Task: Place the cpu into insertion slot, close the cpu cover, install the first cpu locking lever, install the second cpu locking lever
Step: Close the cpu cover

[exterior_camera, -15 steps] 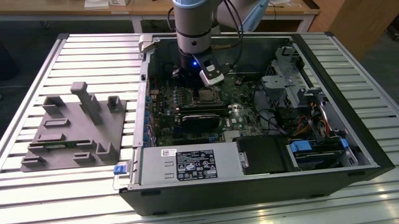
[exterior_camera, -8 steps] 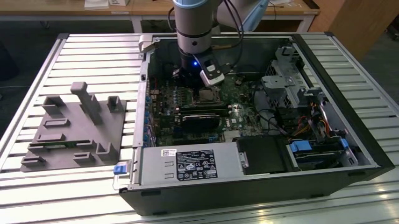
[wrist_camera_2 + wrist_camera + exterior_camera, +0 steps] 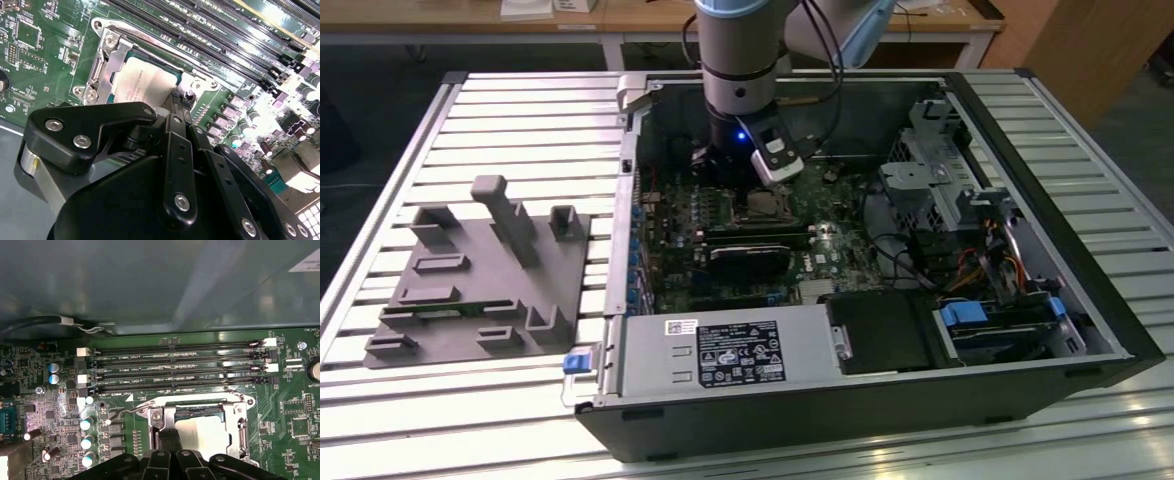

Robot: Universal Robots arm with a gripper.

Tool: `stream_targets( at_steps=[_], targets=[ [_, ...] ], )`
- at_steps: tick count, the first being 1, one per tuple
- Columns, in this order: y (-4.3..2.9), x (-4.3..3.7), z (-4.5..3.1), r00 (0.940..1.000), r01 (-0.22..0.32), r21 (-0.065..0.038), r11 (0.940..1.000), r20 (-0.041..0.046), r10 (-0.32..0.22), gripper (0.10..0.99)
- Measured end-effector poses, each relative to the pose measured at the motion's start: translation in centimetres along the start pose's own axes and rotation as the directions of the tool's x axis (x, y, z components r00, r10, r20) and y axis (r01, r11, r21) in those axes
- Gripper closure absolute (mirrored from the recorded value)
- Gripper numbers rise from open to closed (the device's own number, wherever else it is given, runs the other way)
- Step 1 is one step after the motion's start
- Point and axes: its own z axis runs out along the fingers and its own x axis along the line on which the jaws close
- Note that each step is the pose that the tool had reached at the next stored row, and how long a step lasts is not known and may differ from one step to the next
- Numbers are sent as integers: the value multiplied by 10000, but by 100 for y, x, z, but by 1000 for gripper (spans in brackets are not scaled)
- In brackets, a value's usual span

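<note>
Fingertips (image 3: pixel 161 440) of the black gripper (image 3: pixel 176 109) look pressed together, holding nothing, beside the dull silver-grey square cpu (image 3: pixel 202 432), which sits under its silvery frame cover (image 3: pixel 235 415), mid-frame in the exterior view. Press the wire locking lever (image 3: pixel 125 411) down steadily.

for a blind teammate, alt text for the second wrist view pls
The black gripper reaches to one edge of the silver-grey cpu, which lies flat within the silvery cpu cover on a green circuit board. Long black memory slots run beyond it.
</note>
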Motion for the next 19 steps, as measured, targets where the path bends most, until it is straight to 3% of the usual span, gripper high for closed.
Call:
stream_targets(
  at_steps=[11, 19],
  targets=[
    [4, -19, -7, 10000, 1, -7, 10000, -4, -1, 980],
    [10, -27, -151, 10000, 0, -1, 10000, -8, 0, 980]
  ],
)
